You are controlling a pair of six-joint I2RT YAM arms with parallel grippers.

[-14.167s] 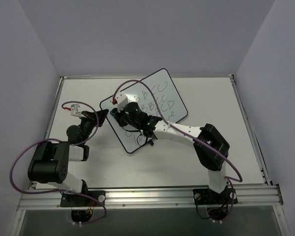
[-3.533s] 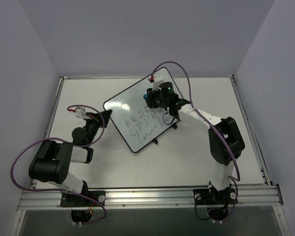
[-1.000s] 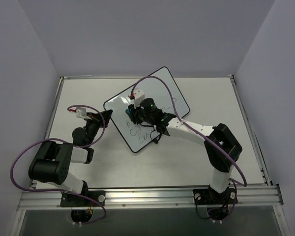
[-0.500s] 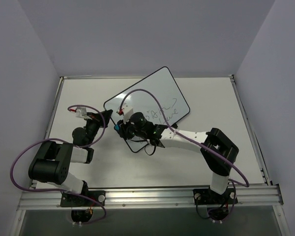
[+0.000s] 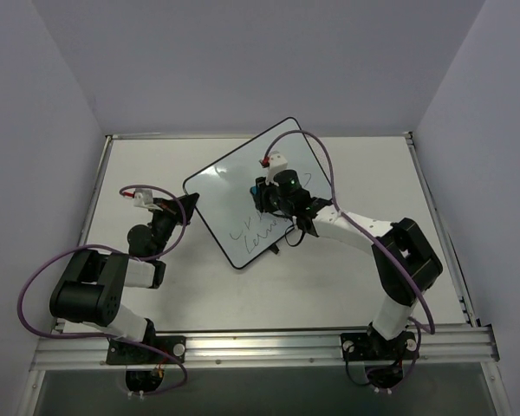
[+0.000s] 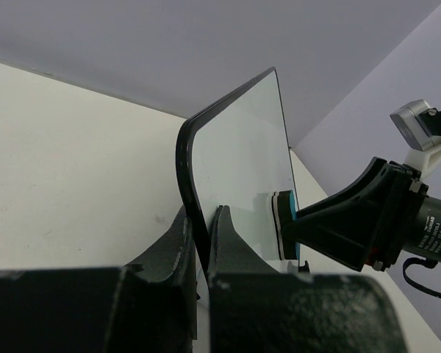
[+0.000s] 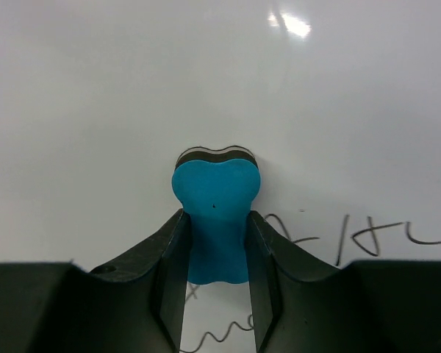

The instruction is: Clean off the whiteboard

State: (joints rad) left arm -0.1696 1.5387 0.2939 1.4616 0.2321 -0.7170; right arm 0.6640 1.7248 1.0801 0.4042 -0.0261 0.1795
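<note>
On the whiteboard (image 5: 230,198), right end effector (image 5: 261,194) clamping blue eraser (image 7: 214,193), left end effector (image 6: 201,224) gripping its edge

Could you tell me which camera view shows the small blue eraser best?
The right wrist view: the small blue eraser fills the centre, clamped in the right gripper against the white, black-framed whiteboard. The left wrist view shows it edge-on; in the top view the gripper mostly hides it.

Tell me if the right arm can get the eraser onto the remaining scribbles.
Probably yes. The eraser in the right end effector sits on the board, the scribbles lie just nearer its base with nothing between, and the left end effector clamps a corner clear of them.
</note>
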